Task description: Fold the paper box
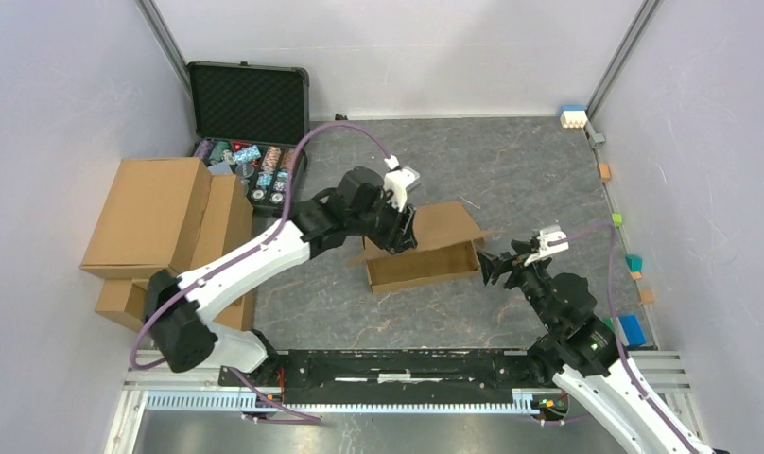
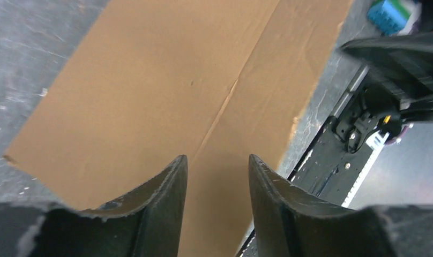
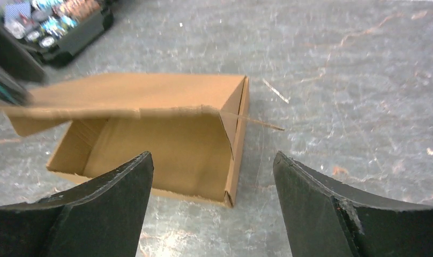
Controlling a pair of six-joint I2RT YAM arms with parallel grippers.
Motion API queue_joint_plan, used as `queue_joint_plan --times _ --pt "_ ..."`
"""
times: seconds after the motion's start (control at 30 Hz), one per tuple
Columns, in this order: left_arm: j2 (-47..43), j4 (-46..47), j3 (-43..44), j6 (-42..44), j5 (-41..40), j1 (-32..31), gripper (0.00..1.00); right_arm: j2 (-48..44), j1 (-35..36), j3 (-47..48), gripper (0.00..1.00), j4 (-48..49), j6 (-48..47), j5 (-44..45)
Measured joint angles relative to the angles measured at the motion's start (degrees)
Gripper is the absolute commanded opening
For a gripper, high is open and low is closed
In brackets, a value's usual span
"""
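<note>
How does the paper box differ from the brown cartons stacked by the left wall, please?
The paper box is shallow and open, its lid flap raised; the cartons are bulkier and closed. The paper box lies alone in the middle of the table; the cartons are piled together at its left edge. Both are plain brown cardboard.

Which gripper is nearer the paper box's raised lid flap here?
Left. The left gripper is right at the paper box's raised lid, over its left end. The right gripper sits just off the box's right end, open and not touching it.
</note>
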Motion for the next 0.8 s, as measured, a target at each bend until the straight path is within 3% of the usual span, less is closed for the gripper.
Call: queue_joint_plan --times 0.3,0.6,0.8 --pt "9.92 3.93 -8.79 -1.16 3.23 0.00 0.43 -0.59 0.00 6.27 0.88 -3.82 -1.68 1.70" --pt "10.80 5.05 -8.52 -1.64 3.39 0.02 0.42 21.73 -0.02 17.73 0.82 -8.28 -3.26 -1.29" --pt "9.97 2.95 -6.88 -1.62 3.15 0.07 0.48 33.77 -0.42 23.71 0.91 -10.69 -3.41 -1.57"
